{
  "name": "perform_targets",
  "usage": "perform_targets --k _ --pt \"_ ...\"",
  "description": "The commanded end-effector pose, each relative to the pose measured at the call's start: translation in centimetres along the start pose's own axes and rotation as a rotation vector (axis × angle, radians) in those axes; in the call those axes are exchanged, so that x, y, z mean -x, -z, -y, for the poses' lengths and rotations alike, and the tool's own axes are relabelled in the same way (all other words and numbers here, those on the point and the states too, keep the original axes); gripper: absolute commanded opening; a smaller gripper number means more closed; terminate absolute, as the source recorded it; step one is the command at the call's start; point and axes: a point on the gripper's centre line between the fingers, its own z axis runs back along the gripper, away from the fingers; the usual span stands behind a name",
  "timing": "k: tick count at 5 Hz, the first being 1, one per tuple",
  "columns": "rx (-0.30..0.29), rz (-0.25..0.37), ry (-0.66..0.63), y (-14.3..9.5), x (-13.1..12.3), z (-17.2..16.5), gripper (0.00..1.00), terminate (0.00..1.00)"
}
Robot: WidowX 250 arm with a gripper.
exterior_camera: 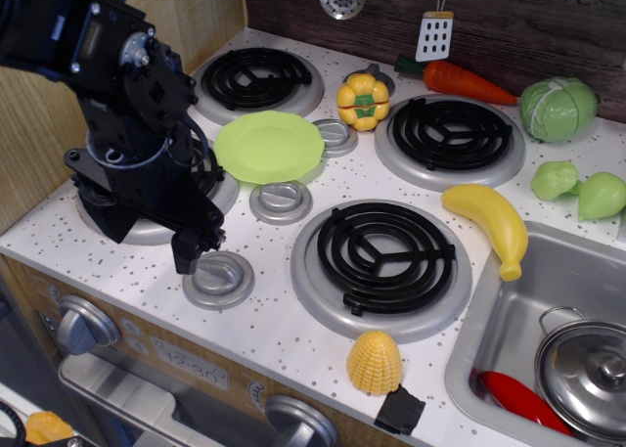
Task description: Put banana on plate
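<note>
Black and blocky, the gripper [189, 251] hangs low at the front left of the toy stove, its fingertips pointing down just above a small grey knob disc [218, 279]; from this angle the two fingers show separately, spread wide apart, and nothing shows between them. The banana [491, 223] is smooth, glossy yellow plastic, curved, lying on the speckled white countertop [264, 320] between the front right burner [381, 261] and the edge of the grey sink [509, 339], its stubby stem end pointing toward the sink and well apart from the gripper. The plate [269, 146] is flat, lime-green, round with a faintly scalloped rim, resting in the middle of the stove between the burners, partly overlapping the left burner that the arm hides. Just behind it sits a yellow bell pepper [363, 101] with a green band. A ridged yellow corn cob [375, 362] stands near the front edge. An orange carrot [465, 80] and a pale green cabbage [558, 109] lie along the dark wooden back wall. In the sink a shiny metal pot lid [592, 374] rests beside something red [518, 398].
</note>
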Motion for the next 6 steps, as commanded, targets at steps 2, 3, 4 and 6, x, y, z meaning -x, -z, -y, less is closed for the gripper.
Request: perform_targets --k 2,3,4,6 --pt "0.082 -0.002 -0.11 0.5 -3.0 2.7 1.0 0.0" --pt "0.111 -0.03 -0.219 -0.3 -6.7 6.2 1.0 0.0" --pt "0.145 -0.021 -0.307 -0.3 -9.7 9.9 1.0 0.0" --pt "0.182 0.011 -0.369 -0.6 -13.2 14.4 1.0 0.0"
